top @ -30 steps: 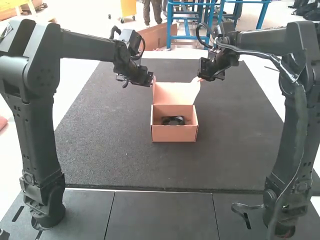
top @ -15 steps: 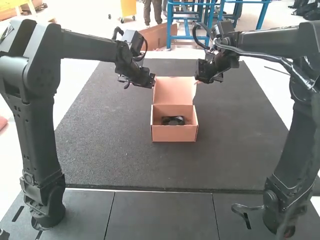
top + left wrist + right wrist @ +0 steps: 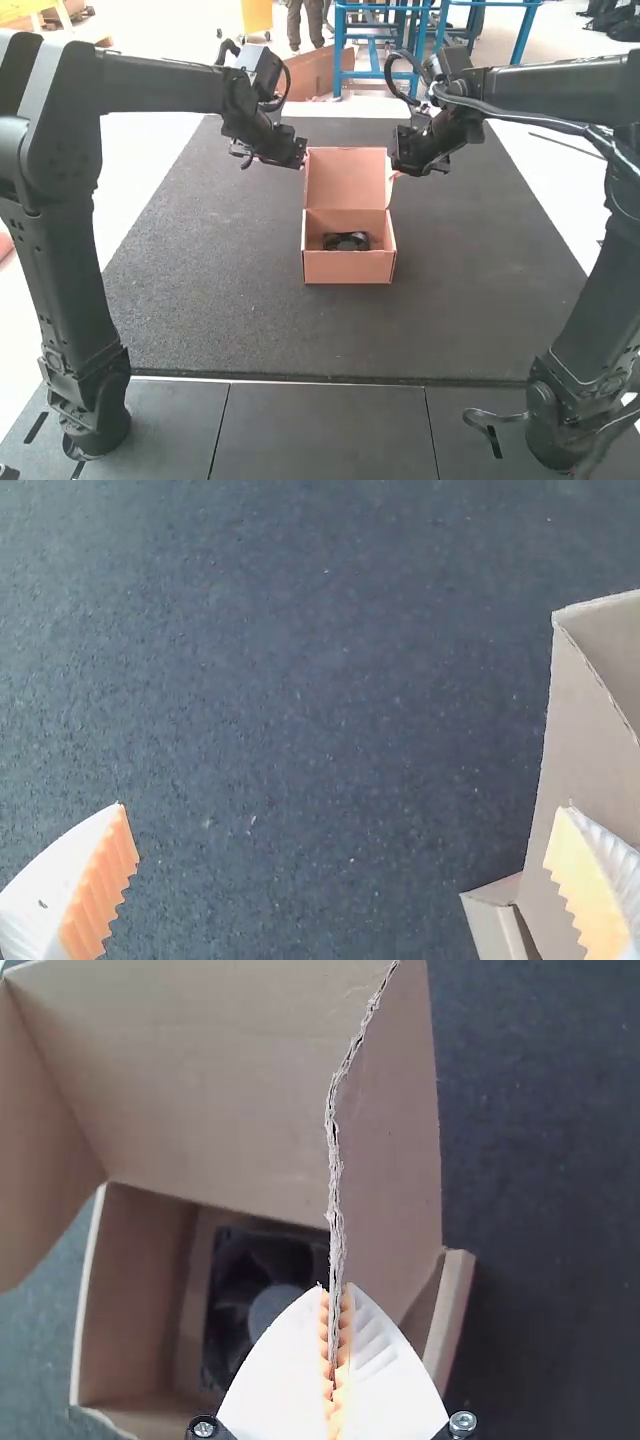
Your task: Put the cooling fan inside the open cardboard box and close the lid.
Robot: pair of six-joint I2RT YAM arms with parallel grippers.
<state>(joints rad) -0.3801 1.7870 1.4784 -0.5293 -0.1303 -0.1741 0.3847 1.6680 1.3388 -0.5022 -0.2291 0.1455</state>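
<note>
Cardboard box (image 3: 348, 262): stands open at the middle of the dark mat (image 3: 200, 280) that covers the worktop (image 3: 320, 430).
Cooling fan (image 3: 347, 241): lies flat on the floor of the box. It is black, and in the right wrist view its round hub shows below the raised lid.
Lid (image 3: 345, 180): hinged on the box's 12 o'clock wall and standing up, roughly upright, with its plain inner face towards the box's 6 o'clock side.
Side flap (image 3: 390, 1160): the narrow panel on the lid's 3 o'clock edge, folded in towards the box opening. Its raw corrugated edge faces the right wrist camera.
Left gripper (image 3: 290, 158): hangs at about 11 o'clock from the box, just beside the lid's upper 9 o'clock corner.
Left fingers: spread wide, white with orange ribbed pads and nothing between them but bare mat. One finger sits close against the cardboard's outer face, and I cannot tell whether it touches.
Right gripper (image 3: 397, 170): sits at about 1 o'clock from the box, at the lid's 3 o'clock edge and above the box's rim.
Right fingers: pressed together, pinching the raw edge of the side flap between the orange pads.
</note>
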